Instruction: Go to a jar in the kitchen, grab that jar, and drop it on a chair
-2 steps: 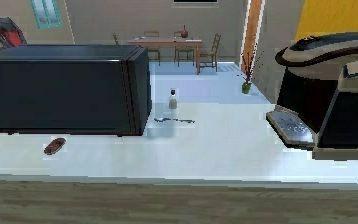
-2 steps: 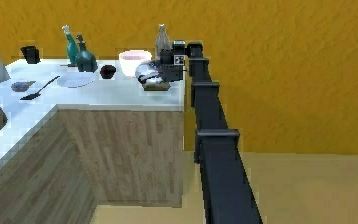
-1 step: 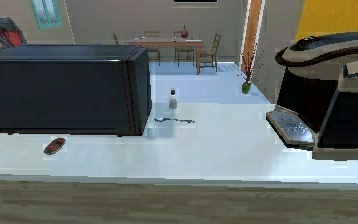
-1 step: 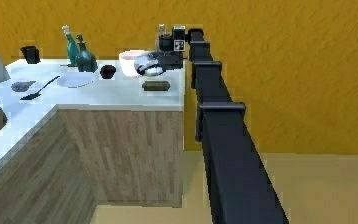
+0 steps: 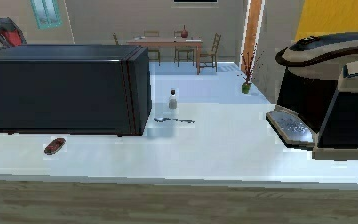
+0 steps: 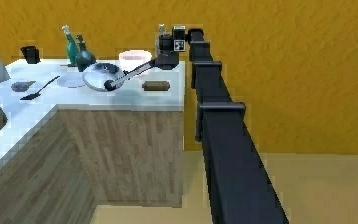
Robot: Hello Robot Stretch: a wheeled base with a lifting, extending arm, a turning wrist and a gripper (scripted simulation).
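Jar unclear: the small dark thing [image 6: 161,33] just behind the pincer [image 6: 129,74] is my wrist. A pan [image 6: 95,72] lies at its tips. I can't tell if it holds or squeezes anything.

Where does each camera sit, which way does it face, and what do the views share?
Forward view: on the robot, facing ahead and down over the counter, microwave and far table.
Arm side view: on the body, facing sideways along the arm to the pan.
Shared: probably the counter.
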